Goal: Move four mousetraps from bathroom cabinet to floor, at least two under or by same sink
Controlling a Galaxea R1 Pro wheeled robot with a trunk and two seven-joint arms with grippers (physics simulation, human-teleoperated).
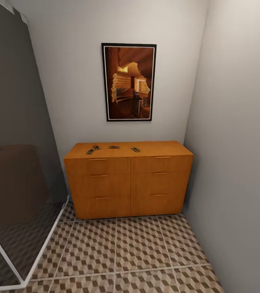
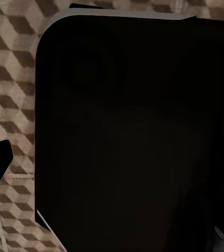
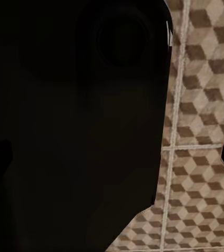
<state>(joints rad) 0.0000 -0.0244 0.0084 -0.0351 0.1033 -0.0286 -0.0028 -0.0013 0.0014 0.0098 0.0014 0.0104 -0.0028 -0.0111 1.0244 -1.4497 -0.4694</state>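
Approach stage. The cabinet (image 1: 128, 179) stands against the far wall under a framed picture (image 1: 128, 81), between a glass shower screen (image 1: 16, 171) and the side wall. The four mousetraps lie on its top toward the back: two close together (image 1: 90, 151) (image 1: 96, 147), one at centre (image 1: 113, 147), one further along (image 1: 135, 149). All sit well ahead of both grippers, across a stretch of bathroom floor (image 1: 126, 252).

In each wrist view a dark robot body part blocks most of the frame, with cube-patterned tile beyond it; whether either gripper is open or closed cannot be told.

To do this step well, roll straight toward the cabinet, stay clear of the screen's frame, and stop only once the back of the top is probably within reach. Raise an arm above the top before reaching in, then take the nearest trap first.
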